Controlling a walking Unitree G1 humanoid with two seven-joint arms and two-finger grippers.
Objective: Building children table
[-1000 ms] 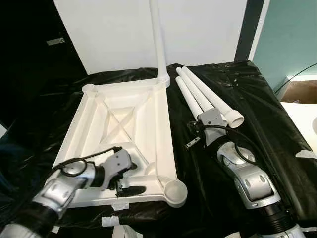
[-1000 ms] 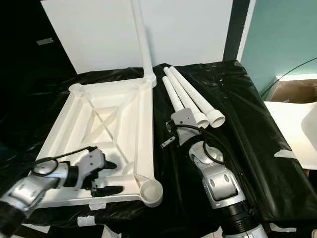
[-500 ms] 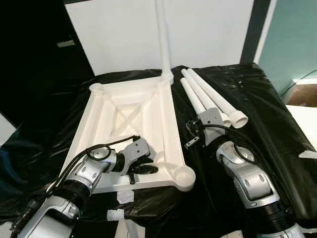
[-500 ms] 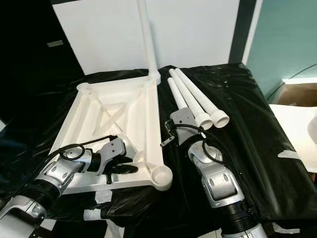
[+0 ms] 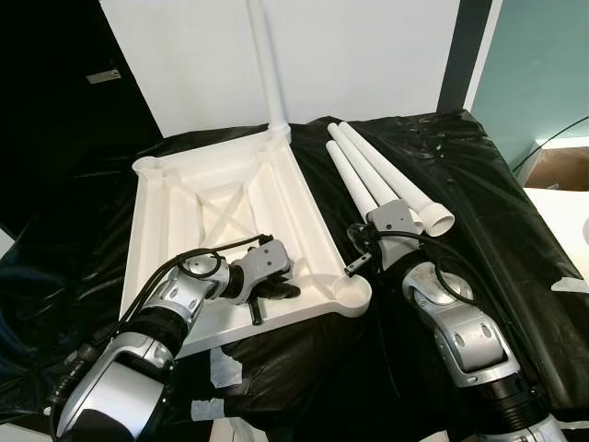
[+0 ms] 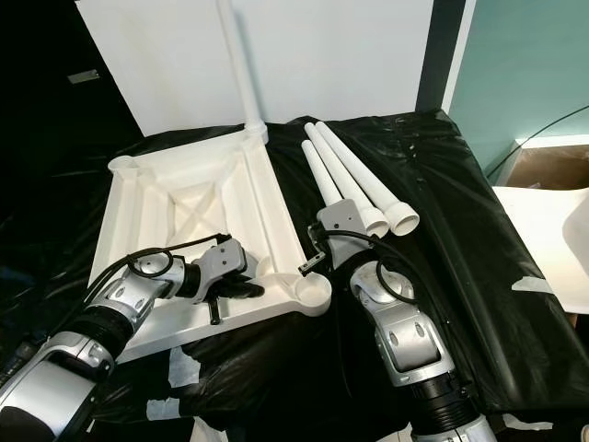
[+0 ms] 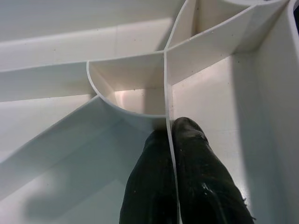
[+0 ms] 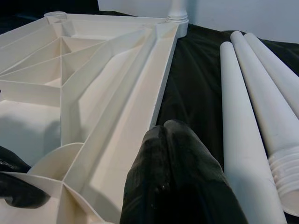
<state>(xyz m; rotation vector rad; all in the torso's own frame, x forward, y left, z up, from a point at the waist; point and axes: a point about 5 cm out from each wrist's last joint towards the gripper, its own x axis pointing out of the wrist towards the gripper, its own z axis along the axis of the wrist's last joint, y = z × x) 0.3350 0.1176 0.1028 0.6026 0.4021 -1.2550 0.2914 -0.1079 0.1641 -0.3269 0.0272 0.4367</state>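
The white table top (image 5: 311, 221) lies upside down on a black sheet, ribs facing up. One white leg (image 5: 265, 64) stands upright in its far right corner socket. Three loose white legs (image 5: 377, 175) lie side by side to the right of it. My left gripper (image 5: 281, 293) is shut on a thin rib (image 7: 164, 88) beside the near right corner socket (image 5: 354, 293). My right gripper (image 8: 166, 128) is shut with nothing in it, low over the sheet between the table top's right rim and the loose legs.
A white panel (image 5: 368, 55) stands against the wall behind. Strips of white tape (image 5: 221, 368) hold the black sheet (image 5: 479, 184) at the front edge. A white surface (image 5: 566, 221) adjoins on the right.
The table top has swung with my left gripper: its near right corner moved right and further in, up to my right gripper, and the upright leg shifted left. The right arm stayed put.
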